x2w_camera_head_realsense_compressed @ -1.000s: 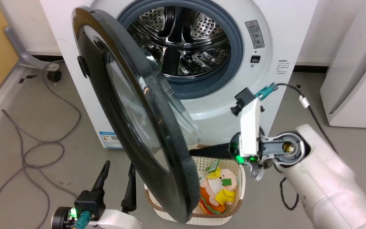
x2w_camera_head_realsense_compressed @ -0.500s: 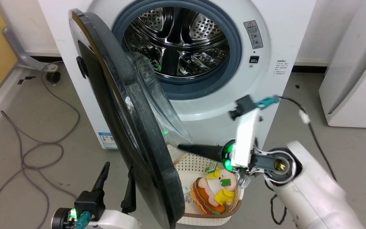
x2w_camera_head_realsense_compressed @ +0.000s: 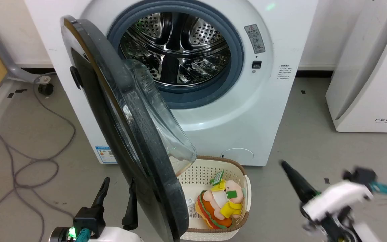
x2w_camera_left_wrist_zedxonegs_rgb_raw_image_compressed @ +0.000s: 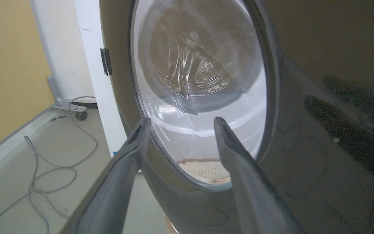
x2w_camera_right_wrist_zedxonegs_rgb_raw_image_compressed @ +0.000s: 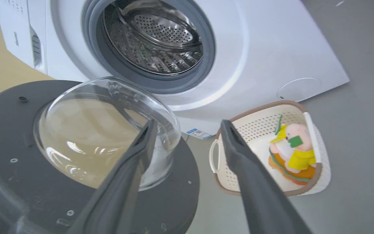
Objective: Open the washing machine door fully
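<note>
The right gripper (x2w_camera_right_wrist_zedxonegs_rgb_raw_image_compressed: 187, 125), shut at the door's inner side a second ago, has let go and drawn back to the lower right. Its two dark fingers now stand fully apart, hold nothing, and are well clear of the large round glossy black washing machine door with its bulging clear glass bowl (x2w_camera_head_realsense_compressed: 146, 151).

The door hangs on its left-side hinge, swung wider than before and roughly edge-on to us, beside the cream perforated basket (x2w_camera_head_realsense_compressed: 203, 171). We judge that no further travel is needed.

The left gripper (x2w_camera_head_realsense_compressed: 119, 183), spread and empty, waits near the door's outer face.
</note>
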Tool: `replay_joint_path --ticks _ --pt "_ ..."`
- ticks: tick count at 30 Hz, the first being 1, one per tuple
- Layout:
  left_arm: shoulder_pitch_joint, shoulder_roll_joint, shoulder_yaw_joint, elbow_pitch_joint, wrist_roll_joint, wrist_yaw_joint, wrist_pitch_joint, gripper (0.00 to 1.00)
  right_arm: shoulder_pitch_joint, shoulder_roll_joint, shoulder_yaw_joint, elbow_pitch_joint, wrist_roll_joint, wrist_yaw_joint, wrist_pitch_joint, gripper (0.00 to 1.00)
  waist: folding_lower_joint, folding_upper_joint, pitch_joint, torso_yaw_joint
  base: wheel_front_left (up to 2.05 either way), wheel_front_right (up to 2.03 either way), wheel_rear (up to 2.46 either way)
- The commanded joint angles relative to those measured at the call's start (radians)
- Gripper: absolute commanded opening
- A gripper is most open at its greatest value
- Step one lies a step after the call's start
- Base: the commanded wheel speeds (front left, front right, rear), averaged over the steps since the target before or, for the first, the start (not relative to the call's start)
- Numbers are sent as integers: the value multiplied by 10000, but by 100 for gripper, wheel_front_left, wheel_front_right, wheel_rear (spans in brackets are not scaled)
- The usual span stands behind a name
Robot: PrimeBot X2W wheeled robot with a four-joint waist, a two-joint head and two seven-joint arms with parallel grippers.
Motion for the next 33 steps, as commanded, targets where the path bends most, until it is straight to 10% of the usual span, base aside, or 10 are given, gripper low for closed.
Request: replay_joint_path --ticks 1,9,18,32,33 --pt "160 96 90 70 -59 -33 -53 100 830 -47 -542 272 -1019 -6 -1355 100 -1 0 -30 -42 0 0 0" --pt "178 141 272 145 -57 -13 -53 100 1973 188 -2720 96 -5411 -6 -3515 100 -1 0 -53 -119 0 0 0" --pt "154 174 439 157 -39 -12 -53 100 3183 1399 -4484 -3982 -10660 -6 -3500 100 -1 0 -39 -137 0 0 0" --pt "82 222 470 316 52 -70 -53 100 4369 1551 -3569 -5539 -11994 -6 -2080 100 -1 0 47 -181 0 0 0" --pt "77 230 460 349 55 -82 -53 56 4365 1551 -3576 -5525 -11888 -6 -2085 100 -1 0 52 -178 0 0 0"
